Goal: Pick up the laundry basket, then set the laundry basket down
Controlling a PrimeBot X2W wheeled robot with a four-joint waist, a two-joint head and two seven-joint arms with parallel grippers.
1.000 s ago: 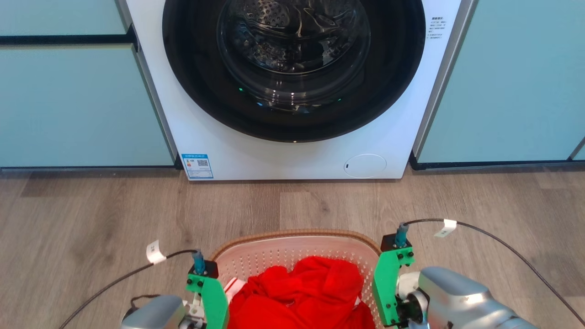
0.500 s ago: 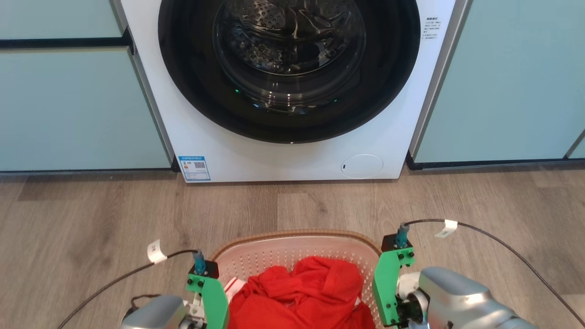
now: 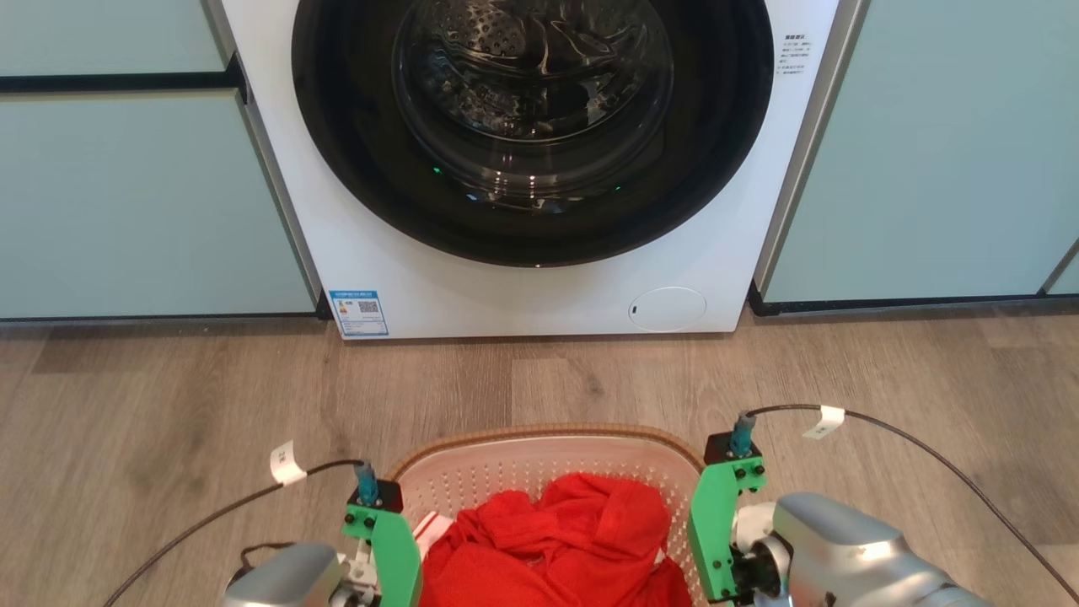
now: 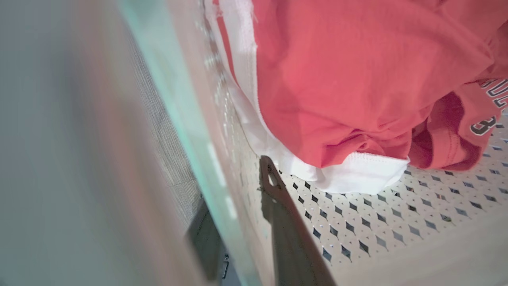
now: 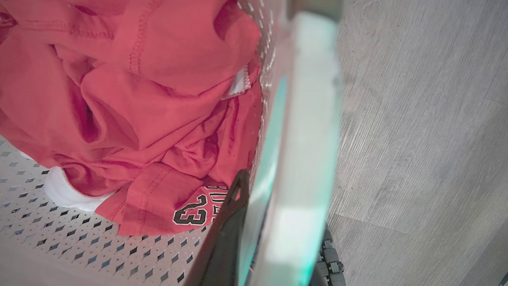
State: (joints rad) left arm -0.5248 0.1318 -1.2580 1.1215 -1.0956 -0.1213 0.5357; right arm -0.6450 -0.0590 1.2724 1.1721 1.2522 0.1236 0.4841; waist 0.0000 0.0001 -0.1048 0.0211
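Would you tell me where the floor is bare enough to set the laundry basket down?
The wood floor is bare between the washing machine and the laundry basket, and to both sides below the pale cabinets. Inside the basket a red jersey crowds it.

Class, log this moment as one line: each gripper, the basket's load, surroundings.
left gripper: fingers astride laundry basket wall | right gripper: fingers astride opposite wall | load: red garment | ahead: washing machine

A red shirt point(image 5: 131, 99) lies in the laundry basket point(image 5: 59, 246). A dark finger point(image 5: 227, 224) touches its wall. Wood floor point(image 5: 416, 139) is outside.
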